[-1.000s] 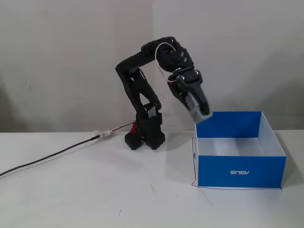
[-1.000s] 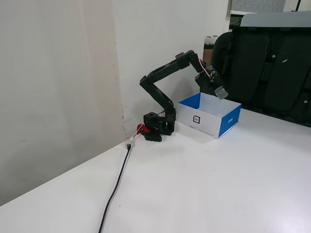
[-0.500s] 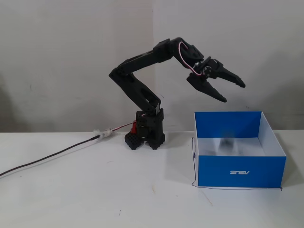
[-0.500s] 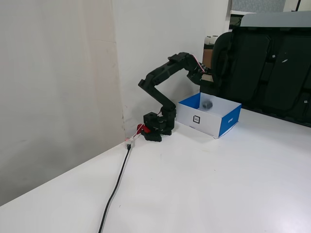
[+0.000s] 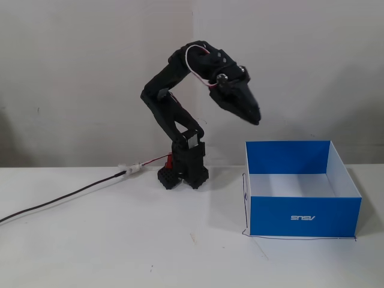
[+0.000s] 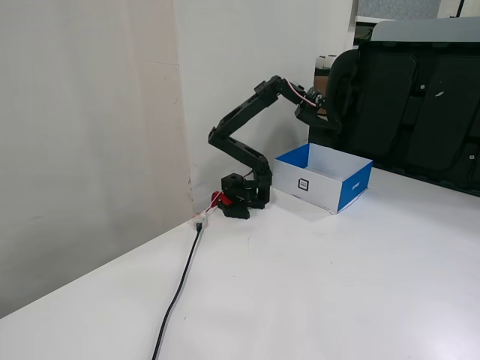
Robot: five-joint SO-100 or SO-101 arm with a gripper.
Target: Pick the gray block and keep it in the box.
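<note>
one box (image 5: 303, 217), one arm (image 5: 180, 114), one cable (image 5: 60, 201), one chair (image 6: 420, 97).

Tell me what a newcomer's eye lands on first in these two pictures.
The bright blue box stands out first, open-topped on the white table, right of the arm's base in both fixed views. Next comes the black arm, folded high with its gripper hanging above the box's left side. A dark cable trails from the base across the table; no gray block shows anywhere.
</note>
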